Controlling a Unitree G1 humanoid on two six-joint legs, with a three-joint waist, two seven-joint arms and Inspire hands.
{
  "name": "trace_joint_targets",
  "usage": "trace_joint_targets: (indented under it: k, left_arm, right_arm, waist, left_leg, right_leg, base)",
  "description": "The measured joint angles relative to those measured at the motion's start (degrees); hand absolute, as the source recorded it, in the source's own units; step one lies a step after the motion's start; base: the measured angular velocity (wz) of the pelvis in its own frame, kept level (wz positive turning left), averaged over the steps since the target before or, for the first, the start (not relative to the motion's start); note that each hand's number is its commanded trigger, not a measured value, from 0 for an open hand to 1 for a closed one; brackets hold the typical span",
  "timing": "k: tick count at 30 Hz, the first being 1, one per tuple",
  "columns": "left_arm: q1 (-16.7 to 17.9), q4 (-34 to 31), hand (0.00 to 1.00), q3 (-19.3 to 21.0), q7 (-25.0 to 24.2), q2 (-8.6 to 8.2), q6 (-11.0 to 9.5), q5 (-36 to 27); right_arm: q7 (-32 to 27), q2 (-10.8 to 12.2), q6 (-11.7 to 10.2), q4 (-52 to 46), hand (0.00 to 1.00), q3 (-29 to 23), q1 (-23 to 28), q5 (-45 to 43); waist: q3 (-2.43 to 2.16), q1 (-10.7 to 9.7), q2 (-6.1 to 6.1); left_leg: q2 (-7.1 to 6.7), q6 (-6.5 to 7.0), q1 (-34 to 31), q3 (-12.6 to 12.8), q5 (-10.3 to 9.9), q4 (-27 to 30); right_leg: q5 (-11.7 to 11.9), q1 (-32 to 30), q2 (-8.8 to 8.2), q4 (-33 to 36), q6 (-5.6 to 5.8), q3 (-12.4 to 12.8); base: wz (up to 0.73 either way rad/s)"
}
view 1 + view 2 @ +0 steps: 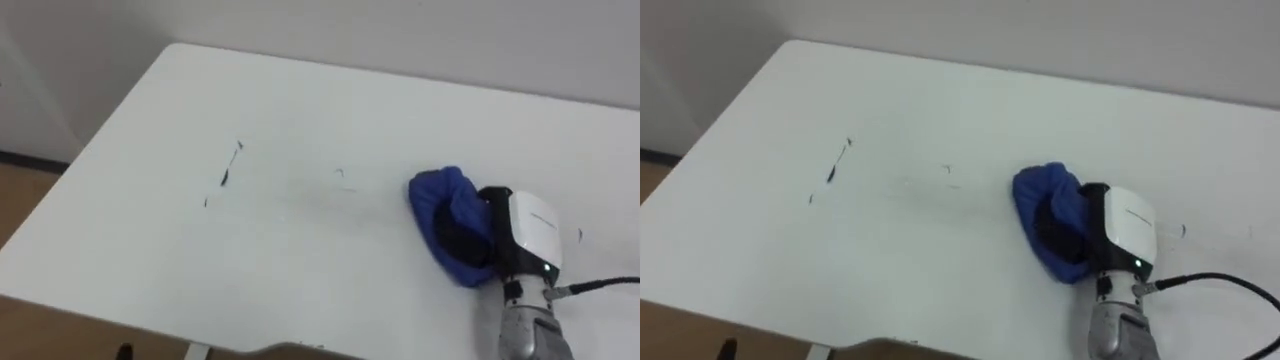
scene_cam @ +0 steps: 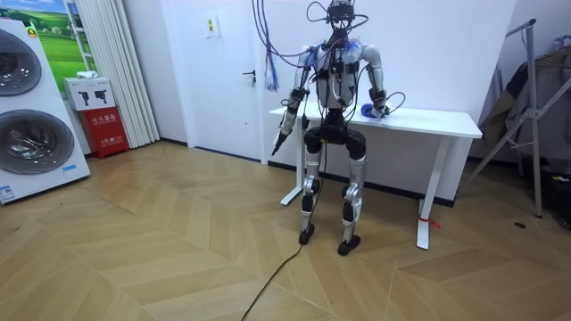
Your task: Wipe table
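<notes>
Stance: robot stood at the long edge of the white table (image 1: pixel 300 290), facing it, feet on the wood floor (room view).
Cloth: blue cloth (image 1: pixel 440 200) lay bunched on the tabletop at about 4 o'clock from the table's middle, toward the robot's right.
Right hand: right hand (image 1: pixel 528 232) rested on the cloth, back of the hand up. Its fingers were buried in the folds, so I could not tell whether they curled round the cloth or only pressed it flat.
Left hand: left hand (image 2: pixel 279 141) hung at the robot's side, clear of the table. It was too small to read its fingers.
Marks left: a dark stroke (image 1: pixel 230 168) with smaller flecks below it sat well apart from the cloth, at 9 o'clock from it. A faint mark (image 1: pixel 341 176) lay between the two, nearer the cloth. A tiny speck (image 1: pixel 580 235) showed at 3 o'clock, just past the hand.
Progress: judged early to middle. The patch round the cloth looked clean, and the left half was not yet wiped.
Cloth axis: the long axis ran roughly 11 to 5 o'clock, the rounded end toward 11.
Hand heading: it pointed toward about 10 o'clock, in line with the faint mark.
</notes>
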Motion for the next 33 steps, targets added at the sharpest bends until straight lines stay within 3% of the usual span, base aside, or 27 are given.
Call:
trace_joint_targets:
  k: [2,4,5,6,8,9,10,11,14,16,19,21,22,24,26,28,31,33]
  left_arm:
    - [-1.01,0.92,0.00,-2.86,-0.26,-0.12,0.01,-1.34]
    - [-1.55,2.41,0.00,-3.08,-0.95,-0.11,0.00,-1.55]
    - [-2.14,4.18,0.00,-3.08,-1.13,0.17,-0.03,-1.99]
    - [-2.70,6.10,0.00,-3.10,-1.16,0.56,0.33,-2.13]
    - [-3.09,7.36,0.00,-3.19,-1.33,0.93,1.11,-1.36]
    - [-2.87,7.80,0.00,-3.83,-1.96,1.44,1.60,-1.30]
    - [-2.66,7.83,0.00,-4.21,-2.48,1.76,2.06,-1.29]
    - [-2.27,7.75,0.00,-4.19,-3.01,2.00,2.40,-1.28]
    - [-0.01,7.50,0.00,-4.09,-3.53,2.12,3.83,-1.26]
    - [0.42,7.47,0.00,-4.03,-3.56,2.13,4.33,-1.18]
    - [0.92,7.46,0.00,-3.74,-3.45,2.66,4.18,-1.02]
    - [1.39,7.16,0.00,-1.14,-3.34,2.71,3.06,-0.64]
    - [1.64,7.10,0.00,-0.48,-3.27,2.83,2.97,-0.53]
    - [2.31,6.73,0.00,1.82,-3.08,3.12,2.77,1.63]
    - [2.61,5.92,0.00,3.29,-3.04,3.13,2.14,2.23]
    - [3.22,3.89,0.00,3.75,-3.05,3.10,1.46,2.25]
    - [2.55,1.90,0.00,2.70,-3.04,2.79,0.99,2.15]
    - [1.46,1.74,0.00,1.86,-3.08,1.90,0.66,2.16]
  right_arm:
    - [2.26,0.27,4.88,0.24,1.00,2.02,-4.61,0.15]
    - [5.04,0.53,9.12,0.21,1.00,4.36,-9.57,-0.07]
    - [6.71,0.75,10.69,0.33,1.00,6.24,-14.02,-0.37]
    - [7.43,1.33,10.91,1.17,1.00,7.97,-18.32,-0.84]
    - [8.29,1.76,10.79,3.85,1.00,10.29,-24.15,-2.70]
    - [9.01,1.78,10.67,4.88,1.00,11.29,-27.03,-2.75]
    - [9.15,1.78,10.58,5.10,1.00,11.33,-27.73,-2.79]
    - [9.16,1.78,10.43,5.32,1.00,11.32,-28.22,-2.74]
    - [9.17,1.76,9.43,7.26,1.00,11.38,-27.42,-1.68]
    - [7.73,1.60,8.49,7.49,1.00,10.49,-25.04,0.34]
    - [4.47,0.92,4.38,7.72,1.00,9.25,-19.75,2.64]
    - [1.73,0.95,0.39,6.93,1.00,4.43,-13.26,2.78]
    - [0.98,0.87,-0.27,7.00,1.00,3.42,-11.71,2.78]
    - [-1.73,-0.40,-1.99,7.01,1.00,-1.40,-5.10,2.44]
    - [-2.96,-0.85,-2.00,7.85,1.00,-6.05,-1.88,2.63]
    - [-3.96,-1.43,-1.99,8.83,1.00,-9.22,0.39,3.77]
    - [-3.98,-2.76,-1.26,9.13,1.00,-8.83,0.11,6.45]
    - [-2.60,-2.62,1.55,8.97,1.00,-7.23,-2.85,6.77]
  waist:
    - [0.31,2.25,0.13]
    - [0.45,4.61,-0.08]
    - [1.36,5.73,-0.31]
    - [2.15,6.75,-0.36]
    - [2.11,8.33,-1.04]
    - [2.62,9.27,-1.31]
    - [2.71,10.04,-1.34]
    - [2.69,11.05,-1.37]
    - [2.66,11.42,-1.40]
    - [2.66,10.85,-1.32]
    - [2.58,8.25,-1.30]
    - [1.97,5.30,-1.04]
    - [1.62,4.47,-1.16]
    - [0.43,2.19,-1.06]
    - [0.33,0.28,-0.97]
    - [0.29,-0.40,-0.97]
    - [0.31,0.05,-0.66]
    - [0.50,0.46,-0.24]
  left_leg:
    - [0.27,0.01,0.18,0.25,0.01,-0.25]
    - [0.57,-0.02,-0.58,0.32,0.07,-0.55]
    - [0.89,-0.12,-1.11,0.23,0.19,-0.42]
    - [1.00,-0.28,-2.16,-0.06,0.30,-0.11]
    - [1.12,-0.49,-4.36,-1.12,0.46,0.45]
    - [1.12,-0.61,-5.52,-2.24,0.81,0.66]
    - [1.12,-0.64,-6.02,-2.86,0.83,0.92]
    - [1.07,-0.65,-6.83,-4.03,0.84,1.46]
    - [0.86,-0.69,-7.07,-5.75,0.91,1.41]
    - [0.85,-0.68,-6.73,-5.77,0.91,1.40]
    - [0.64,-0.68,-5.48,-5.69,0.91,1.17]
    - [0.47,-0.68,-4.42,-5.57,0.91,0.92]
    - [0.41,-0.67,-4.01,-5.56,0.91,0.76]
    - [0.20,-0.66,-1.60,-5.40,0.92,-0.63]
    - [0.09,-0.65,-0.10,-5.64,0.92,-1.15]
    - [0.05,-0.65,0.95,-5.35,0.91,-1.37]
    - [-0.01,-0.64,1.18,-4.20,0.91,-1.59]
    - [-0.07,-0.60,1.12,-4.18,0.89,-1.54]
  right_leg:
    - [1.15,-0.41,0.52,-1.08,-0.17,0.29]
    - [1.87,-2.12,0.85,-0.86,-0.67,0.17]
    - [2.39,-2.69,1.15,-0.94,-0.98,-0.28]
    - [2.58,-3.50,1.29,-0.96,-1.26,-0.56]
    - [2.77,-5.19,1.38,-0.98,-1.56,-1.57]
    - [2.80,-5.61,1.46,-1.12,-1.59,-2.29]
    - [2.80,-5.66,1.50,-1.25,-1.60,-2.77]
    - [2.80,-5.39,1.57,-1.91,-1.59,-3.76]
    - [2.78,-4.38,1.61,-3.02,-1.57,-4.94]
    - [2.79,-3.72,1.62,-3.06,-1.57,-4.80]
    - [2.79,-1.82,1.61,-4.00,-1.57,-4.80]
    - [2.79,-0.61,1.50,-4.17,-1.55,-4.61]
    - [2.80,-0.25,1.45,-4.19,-1.53,-4.54]
    - [2.93,1.85,1.41,-5.01,-1.30,-4.51]
    - [2.93,3.31,1.35,-5.01,-1.24,-4.59]
    - [2.98,4.09,1.24,-4.93,-1.12,-4.50]
    - [2.97,3.94,1.00,-4.84,-0.87,-4.37]
    - [3.00,3.54,1.00,-4.85,-0.76,-3.60]
  base:
    - [-0.39]
    - [-0.41]
    - [-0.26]
    - [0.00]
    - [0.29]
    - [0.45]
    - [0.55]
    - [0.57]
    - [0.44]
    - [0.24]
    - [0.19]
    - [0.11]
    - [0.04]
    - [-0.05]
    - [0.02]
    - [-0.10]
    - [-0.31]
    - [-0.23]
